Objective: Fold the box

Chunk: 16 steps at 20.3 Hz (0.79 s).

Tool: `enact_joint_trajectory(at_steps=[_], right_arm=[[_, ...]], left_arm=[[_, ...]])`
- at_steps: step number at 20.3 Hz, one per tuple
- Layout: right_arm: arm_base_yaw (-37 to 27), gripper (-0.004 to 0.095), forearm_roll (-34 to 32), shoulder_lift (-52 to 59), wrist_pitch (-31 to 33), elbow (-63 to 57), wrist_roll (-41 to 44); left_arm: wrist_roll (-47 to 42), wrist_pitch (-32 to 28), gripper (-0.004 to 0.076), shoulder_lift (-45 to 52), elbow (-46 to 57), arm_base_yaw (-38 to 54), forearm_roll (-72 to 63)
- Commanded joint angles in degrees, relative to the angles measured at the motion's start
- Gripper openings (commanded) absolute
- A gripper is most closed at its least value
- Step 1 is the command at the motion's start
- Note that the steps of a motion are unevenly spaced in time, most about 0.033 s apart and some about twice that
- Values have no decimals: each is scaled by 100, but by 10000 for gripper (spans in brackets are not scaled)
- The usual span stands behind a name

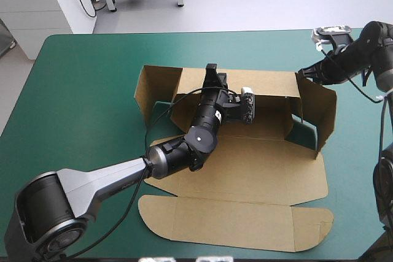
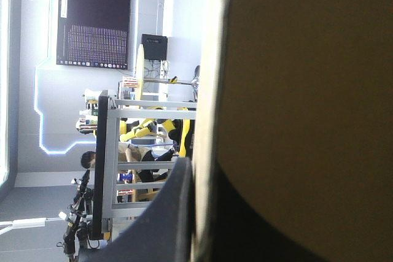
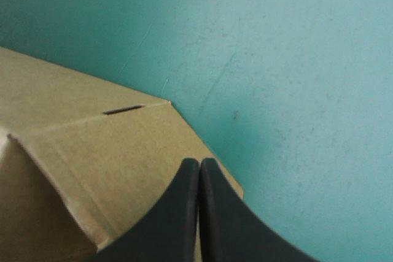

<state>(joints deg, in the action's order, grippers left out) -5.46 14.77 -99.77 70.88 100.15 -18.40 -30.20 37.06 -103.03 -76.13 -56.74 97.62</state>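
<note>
The brown box [image 1: 245, 164] lies in the middle of the table, its back wall [image 1: 270, 84] and both end walls raised and its lid panel [image 1: 233, 219] flat toward the near edge. My left gripper [image 1: 213, 73] is at the back wall's top edge. In the left wrist view the board [image 2: 307, 90] stands between the fingers of that gripper [image 2: 199, 164], which is shut on it. My right gripper [image 1: 305, 72] sits at the far top corner of the right end wall [image 1: 319, 111]. Its fingers meet [image 3: 199, 162] over a corner of the board [image 3: 92, 151], with no board visible between them.
The teal-green cover [image 1: 80, 108] surrounds the box on all sides, with broad room at the left and a narrower strip at the right [image 3: 295, 59]. The left arm lies across the box's base panel.
</note>
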Motion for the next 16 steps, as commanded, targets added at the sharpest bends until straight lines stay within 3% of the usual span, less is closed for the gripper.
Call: enact_joint_trajectory(at_steps=[1,7,16], right_arm=[[-23,-20,135,604,-8,-313,-149],[-23,-19,578,1357,-699,-1465,-345],[-32,-20,1500,2300,-2419,-3372,-858]], left_arm=[[-61,222,-8,283,-126,-21,162],[-36,244,-8,214,-126,-21,179],[-61,499,-8,-164,-126,-21,179]])
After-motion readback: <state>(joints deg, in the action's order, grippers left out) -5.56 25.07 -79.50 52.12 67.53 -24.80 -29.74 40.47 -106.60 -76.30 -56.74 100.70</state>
